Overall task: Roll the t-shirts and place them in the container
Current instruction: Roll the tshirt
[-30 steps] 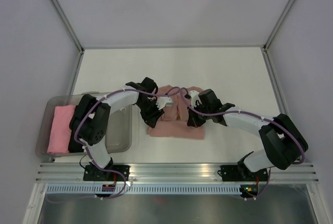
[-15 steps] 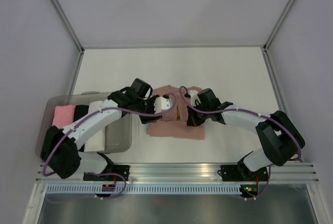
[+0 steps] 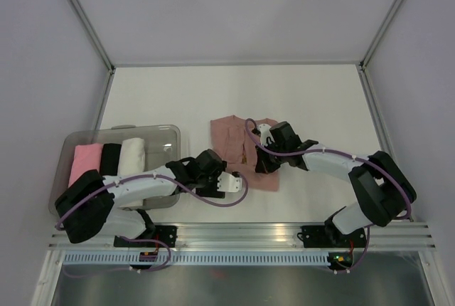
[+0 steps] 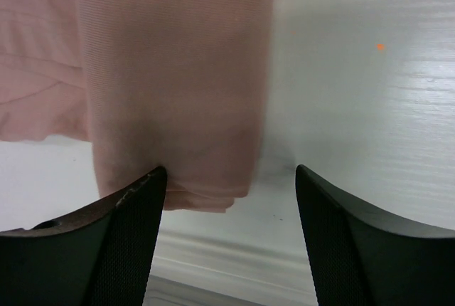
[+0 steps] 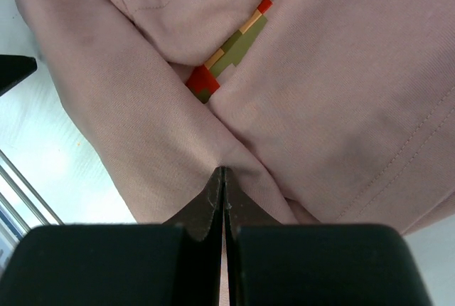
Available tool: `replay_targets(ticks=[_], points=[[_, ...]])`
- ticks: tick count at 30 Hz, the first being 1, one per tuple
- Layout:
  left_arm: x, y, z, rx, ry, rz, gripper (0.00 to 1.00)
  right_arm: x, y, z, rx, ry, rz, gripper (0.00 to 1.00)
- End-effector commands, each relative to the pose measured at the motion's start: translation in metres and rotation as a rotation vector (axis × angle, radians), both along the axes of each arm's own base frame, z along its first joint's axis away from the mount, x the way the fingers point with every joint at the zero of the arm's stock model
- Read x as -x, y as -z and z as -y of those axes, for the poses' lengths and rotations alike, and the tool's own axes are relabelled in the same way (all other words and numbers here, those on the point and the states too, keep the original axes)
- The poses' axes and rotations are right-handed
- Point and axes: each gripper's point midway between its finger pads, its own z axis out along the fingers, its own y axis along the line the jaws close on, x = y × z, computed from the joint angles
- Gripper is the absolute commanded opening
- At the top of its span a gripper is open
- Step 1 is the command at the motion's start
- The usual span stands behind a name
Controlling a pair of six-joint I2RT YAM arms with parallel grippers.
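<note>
The dusty-rose t-shirt [image 3: 238, 146] lies folded into a rough square on the table, with a red and olive pixel figure [image 5: 226, 55] showing in a crease. My left gripper [image 3: 229, 182] is open and low at the shirt's near-left corner. In the left wrist view the hem [image 4: 174, 107] lies just ahead between the open fingers of that gripper [image 4: 231, 203]. My right gripper [image 3: 263, 165] sits on the shirt's near-right part. In the right wrist view that gripper [image 5: 224, 172] is shut, pinching a fold of the shirt's cloth [image 5: 142, 128].
A clear plastic bin [image 3: 121, 129] stands at the left and holds a pink roll [image 3: 84, 162], a black roll [image 3: 110, 158] and a white roll [image 3: 132, 156]. Metal rails [image 3: 242, 235] run along the near edge. White walls enclose the table.
My left arm swung off the shirt's left side, down to its near-left corner. The shirt still lies about as wide as before. The right gripper stayed put.
</note>
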Motion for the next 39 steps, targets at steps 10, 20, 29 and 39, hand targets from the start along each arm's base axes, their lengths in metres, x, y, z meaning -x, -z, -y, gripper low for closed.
replay_targets(ticks=[10, 20, 29, 39], points=[[-0.019, 0.002, 0.012, -0.009, 0.087, 0.145, 0.79, -0.004, -0.01, -0.003, -0.036, -0.01, 0.046, 0.0], [-0.012, 0.025, 0.012, -0.051, 0.09, 0.048, 0.18, -0.013, -0.048, -0.007, -0.067, -0.098, 0.189, 0.13], [-0.016, -0.009, 0.019, 0.056, -0.021, -0.158, 0.02, 0.007, -0.078, 0.026, 0.052, -0.313, 0.406, 0.36], [0.024, -0.04, 0.023, 0.151, 0.014, -0.539, 0.02, 0.046, -0.091, 0.038, 0.128, -0.56, 0.636, 0.53]])
